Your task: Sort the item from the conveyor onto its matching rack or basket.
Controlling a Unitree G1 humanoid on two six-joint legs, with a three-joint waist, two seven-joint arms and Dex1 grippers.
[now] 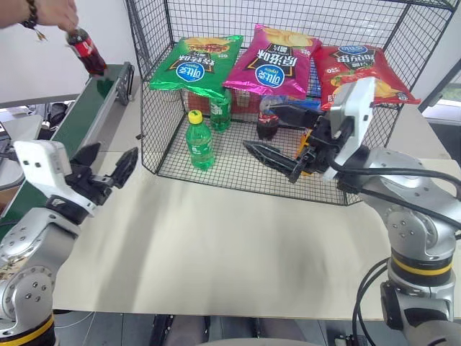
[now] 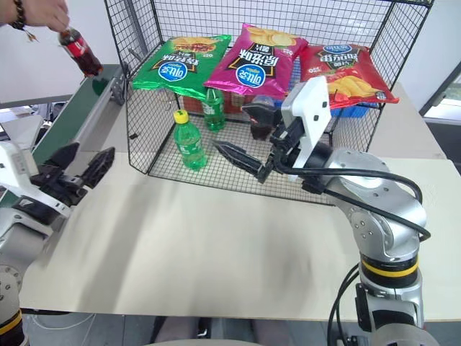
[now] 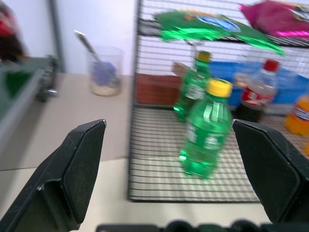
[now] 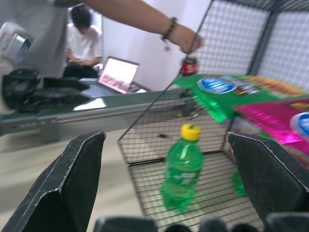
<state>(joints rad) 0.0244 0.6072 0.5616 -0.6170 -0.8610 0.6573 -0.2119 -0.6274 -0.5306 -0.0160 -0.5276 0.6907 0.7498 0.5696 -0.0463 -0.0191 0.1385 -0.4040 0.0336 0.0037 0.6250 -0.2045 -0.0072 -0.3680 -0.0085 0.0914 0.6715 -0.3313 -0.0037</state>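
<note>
1. While a person's hand [image 1: 54, 13] held the cola bottle [image 1: 86, 52] by its cap, tilted just above the far end of the conveyor [image 1: 75, 119], the item had not yet been released; I judged the step in hand to be waiting for delivery.
2. Left fingers [image 1: 124, 164]: spread wide, holding nothing, hovering over the bench [image 1: 216, 245] beside the conveyor's near rail.
3. Right fingers [image 1: 268, 153]: likewise spread wide and empty, raised at the open front of the black wire cage [image 1: 151, 94].
4. Next move, as I judged it: once the bottle rested on the belt and the hand had gone, bring the left fingers across to it, close on its body, and carry it into the cage.
5. Cage contents: green soda bottle [image 1: 199, 140] upright near the front; a second green bottle [image 1: 220, 109] behind it; a cola bottle [image 1: 267, 122] further back; three crisp bags, green [image 1: 196, 66], pink [image 1: 274, 61], red [image 1: 360, 72], on top.
6. Obstacles: the front green bottle stood close to the likely entry path; my right arm also crowded the cage mouth.
</note>
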